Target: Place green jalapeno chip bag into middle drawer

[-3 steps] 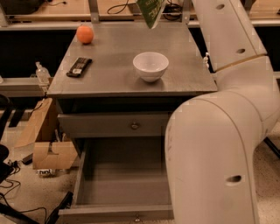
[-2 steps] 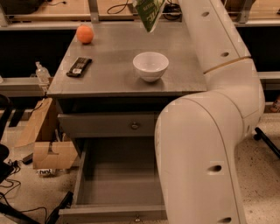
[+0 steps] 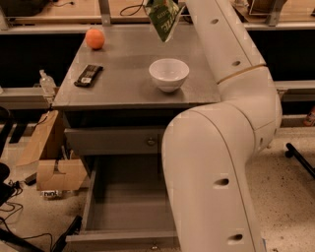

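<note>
Item under inspection: green jalapeno chip bag (image 3: 163,17), suspended clear of the worktop (image 3: 118,91) at its far side, above and beyond the white bowl (image 3: 169,74).

Gripper (image 3: 165,1): at the top edge of the camera view, almost wholly cut off. The bag hangs from it, so it is judged to be pinched on the bag's upper edge, though the contact itself is not visible.

Handling, as judged: light, air-filled foil, soft and easily crushed, with a glossy and probably slippery skin. The flat sealed edge is the sound place to hold it; a grip on the puffed body would likely slide or break the contents.

Orientation: long axis roughly vertical but tilted, one lower corner pointing down toward the worktop and the printed face turned to the camera.

Destination: one drawer (image 3: 129,216) stands open below a closed one (image 3: 115,141) — judged to be the middle drawer. The arm (image 3: 216,147) hides its right part.
</note>
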